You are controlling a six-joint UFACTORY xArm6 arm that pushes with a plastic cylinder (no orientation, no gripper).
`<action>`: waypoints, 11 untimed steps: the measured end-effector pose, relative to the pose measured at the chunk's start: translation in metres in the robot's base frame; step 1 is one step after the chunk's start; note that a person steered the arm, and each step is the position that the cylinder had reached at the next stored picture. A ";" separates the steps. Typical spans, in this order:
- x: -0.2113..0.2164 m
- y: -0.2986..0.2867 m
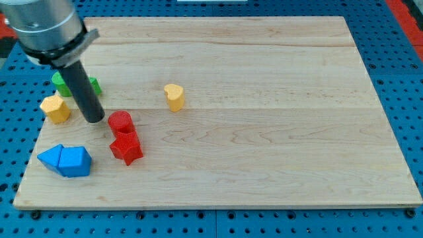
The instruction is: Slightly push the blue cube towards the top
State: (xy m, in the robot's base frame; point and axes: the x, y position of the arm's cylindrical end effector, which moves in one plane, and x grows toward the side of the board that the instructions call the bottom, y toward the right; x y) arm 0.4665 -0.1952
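My tip (pixel 94 118) stood beside the red plastic cylinder (pixel 121 123), well above the blue plastic cube (pixel 74 162) near the wooden desk's (pixel 264 165) lower-left corner. No end effector: only a bare rod. I judged the approach unfinished; next, get below the cube.

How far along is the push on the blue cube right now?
Done: nothing visible yet; the blue cube sits near the board's bottom-left corner, touching a second blue block. In hand: my tip stands above it, between the yellow block and the red cylinder, not touching the cube. Left: bring the tip below the cube, then nudge it toward the view's top.
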 end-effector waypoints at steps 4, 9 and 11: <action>0.050 -0.048; 0.150 0.003; 0.129 -0.009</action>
